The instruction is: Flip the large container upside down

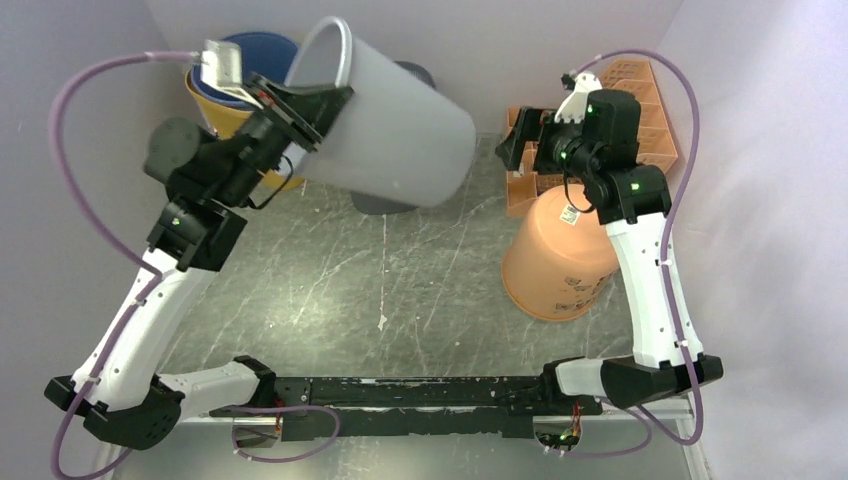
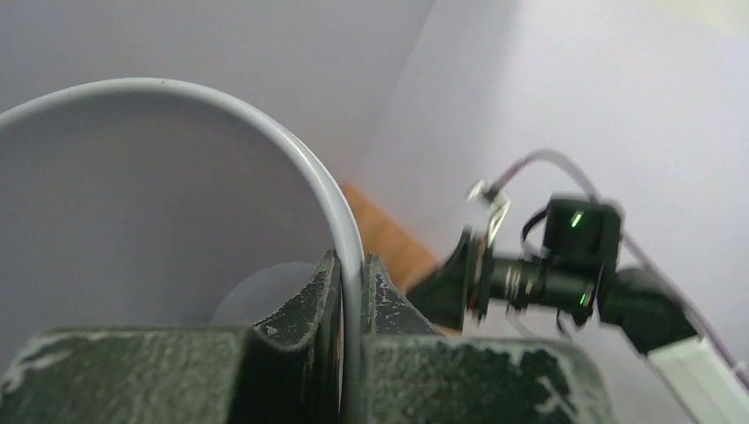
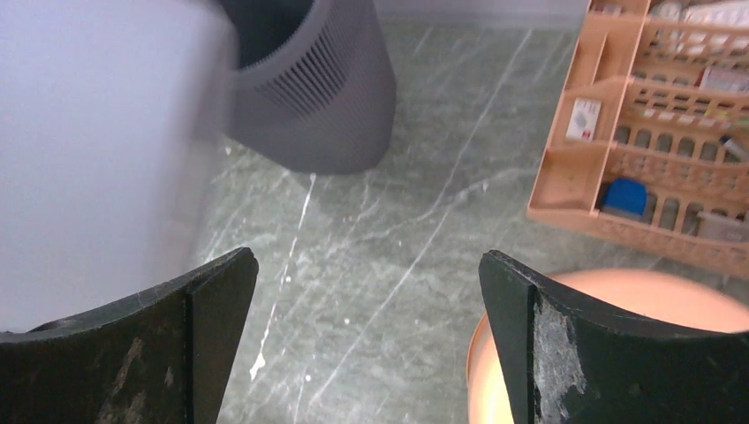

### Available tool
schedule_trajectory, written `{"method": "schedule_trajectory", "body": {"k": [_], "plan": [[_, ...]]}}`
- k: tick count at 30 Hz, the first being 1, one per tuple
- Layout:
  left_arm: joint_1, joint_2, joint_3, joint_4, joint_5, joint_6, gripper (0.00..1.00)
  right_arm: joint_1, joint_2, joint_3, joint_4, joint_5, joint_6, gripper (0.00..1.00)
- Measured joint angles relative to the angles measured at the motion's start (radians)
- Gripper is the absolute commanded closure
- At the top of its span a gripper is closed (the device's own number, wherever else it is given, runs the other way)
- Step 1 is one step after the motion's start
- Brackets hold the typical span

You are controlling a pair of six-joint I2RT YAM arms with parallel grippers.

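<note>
The large pale grey container (image 1: 395, 125) hangs in the air over the back middle of the table, tilted, with its open mouth up and to the left and its base down to the right. My left gripper (image 1: 300, 105) is shut on its rim; in the left wrist view the fingers (image 2: 351, 265) pinch the thin rim (image 2: 265, 124), one inside and one outside. The container's wall fills the left of the right wrist view (image 3: 88, 159). My right gripper (image 1: 515, 150) is open and empty (image 3: 366, 274), apart from the container, at the right.
A dark grey slotted bin (image 3: 318, 97) stands behind and below the lifted container. An orange bucket (image 1: 560, 255) stands upside down under the right arm. An orange rack (image 1: 650, 110) with small items is at the back right. Blue and yellow buckets (image 1: 250, 50) sit back left.
</note>
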Motion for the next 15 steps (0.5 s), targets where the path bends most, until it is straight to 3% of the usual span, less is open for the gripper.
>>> {"method": "schedule_trajectory", "body": {"k": [7, 15], "plan": [[0.000, -0.077, -0.277, -0.028, 0.016, -0.149, 0.93, 0.000, 0.087, 0.190, -0.015, 0.051, -0.006, 0.00], [0.000, -0.230, -0.554, 0.043, 0.011, -0.328, 0.93, -0.001, 0.121, 0.234, -0.023, 0.066, -0.007, 0.00]]}}
